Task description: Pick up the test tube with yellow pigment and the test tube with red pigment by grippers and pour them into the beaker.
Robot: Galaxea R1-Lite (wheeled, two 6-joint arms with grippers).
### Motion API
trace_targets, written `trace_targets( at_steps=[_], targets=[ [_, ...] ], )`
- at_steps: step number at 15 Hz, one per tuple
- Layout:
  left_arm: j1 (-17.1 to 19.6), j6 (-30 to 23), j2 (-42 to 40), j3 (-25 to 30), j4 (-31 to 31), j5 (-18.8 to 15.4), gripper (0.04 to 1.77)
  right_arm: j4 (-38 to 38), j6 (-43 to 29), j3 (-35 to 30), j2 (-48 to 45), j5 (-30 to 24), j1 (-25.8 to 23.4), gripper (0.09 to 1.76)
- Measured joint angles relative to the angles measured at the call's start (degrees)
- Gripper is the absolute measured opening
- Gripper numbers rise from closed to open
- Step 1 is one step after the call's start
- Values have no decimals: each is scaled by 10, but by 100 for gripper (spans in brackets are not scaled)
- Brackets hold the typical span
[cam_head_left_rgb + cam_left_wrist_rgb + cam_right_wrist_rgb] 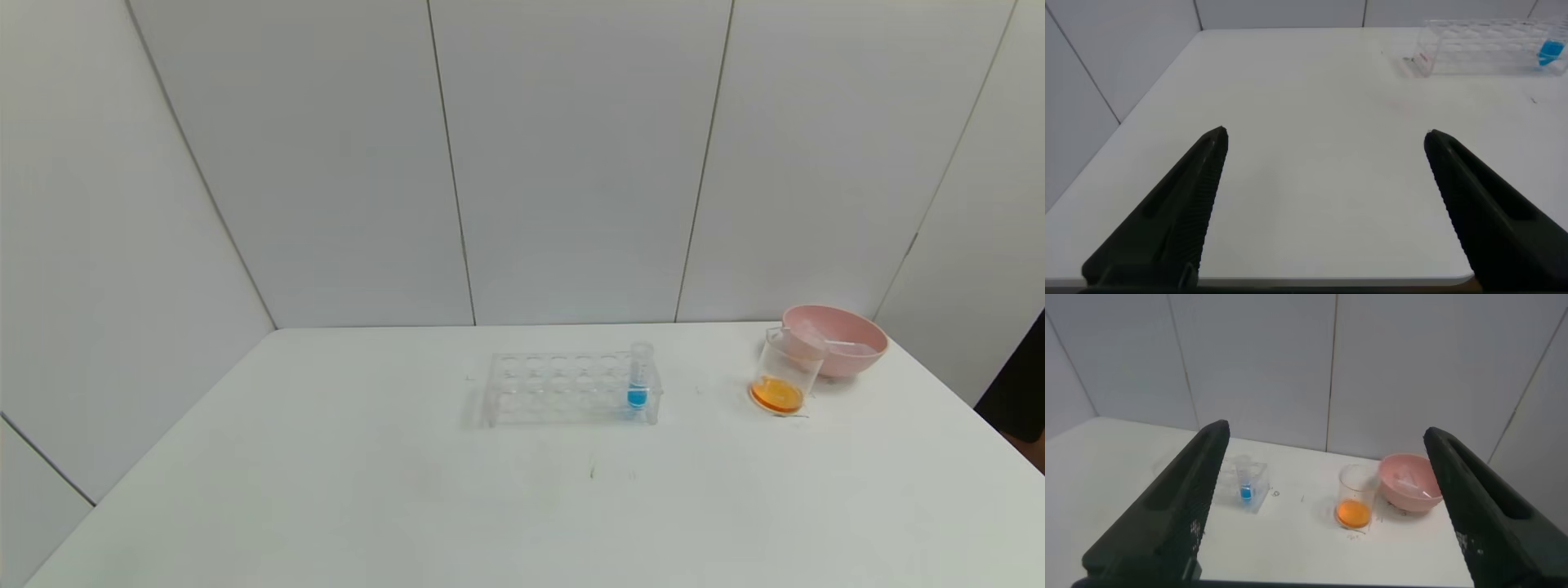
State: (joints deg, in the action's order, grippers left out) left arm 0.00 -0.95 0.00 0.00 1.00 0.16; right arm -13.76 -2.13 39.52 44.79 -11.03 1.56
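Observation:
The clear beaker (785, 377) stands on the table at the right, with orange liquid in its bottom; it also shows in the right wrist view (1355, 497). Two clear empty tubes (824, 341) lie in the pink bowl (857, 336) behind it. No tube with yellow or red liquid is in view. My left gripper (1324, 137) is open and empty, above the table's near left part. My right gripper (1327, 433) is open and empty, held back from the table and facing the beaker. Neither gripper shows in the head view.
A clear tube rack (563, 388) stands mid-table with one blue-liquid tube (639, 377) at its right end; the rack also shows in the left wrist view (1486, 47). White walls close off the back and the sides. The bowl sits near the table's far right corner.

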Motion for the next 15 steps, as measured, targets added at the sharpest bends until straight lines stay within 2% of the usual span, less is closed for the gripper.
trace_targets(
  at_steps=[5, 11, 15],
  targets=[
    [0, 0, 0, 0, 0, 0, 172, 3, 16, -89, -173, 10, -24, 170],
    [0, 0, 0, 0, 0, 0, 172, 1, 22, -174, -334, 13, -23, 170],
    [0, 0, 0, 0, 0, 0, 172, -12, 47, -274, -417, 25, -18, 170]
  ],
)
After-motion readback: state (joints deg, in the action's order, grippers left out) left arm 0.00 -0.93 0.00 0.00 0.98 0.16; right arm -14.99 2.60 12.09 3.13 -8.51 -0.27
